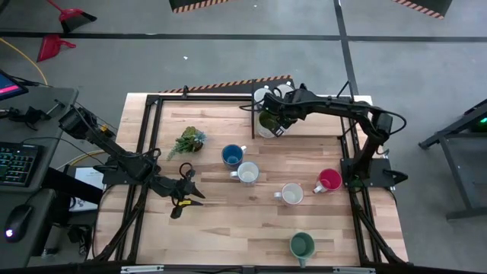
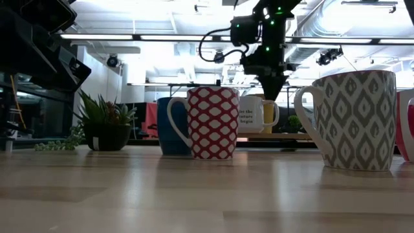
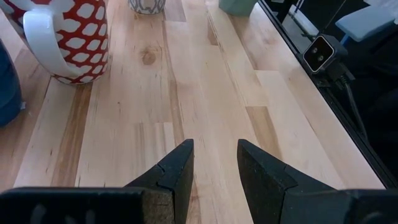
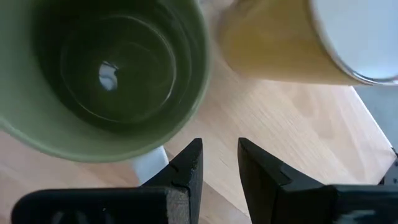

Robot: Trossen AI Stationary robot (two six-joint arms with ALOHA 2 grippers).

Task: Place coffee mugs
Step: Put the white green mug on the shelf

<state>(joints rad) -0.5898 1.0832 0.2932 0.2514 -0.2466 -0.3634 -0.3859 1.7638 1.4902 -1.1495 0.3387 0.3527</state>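
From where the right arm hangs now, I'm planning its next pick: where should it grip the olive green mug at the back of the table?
Probably by the rim wall. The olive green ceramic mug stands upright with its mouth open upward, directly under the right end effector. Come straight down, one finger inside and one outside, on the side away from the neighbouring yellow-walled mug, which stands close.

Small potted plant (image 1: 189,141) on the wooden table (image 1: 228,228), keyboard (image 1: 15,164) and mouse (image 1: 17,223) on a side desk
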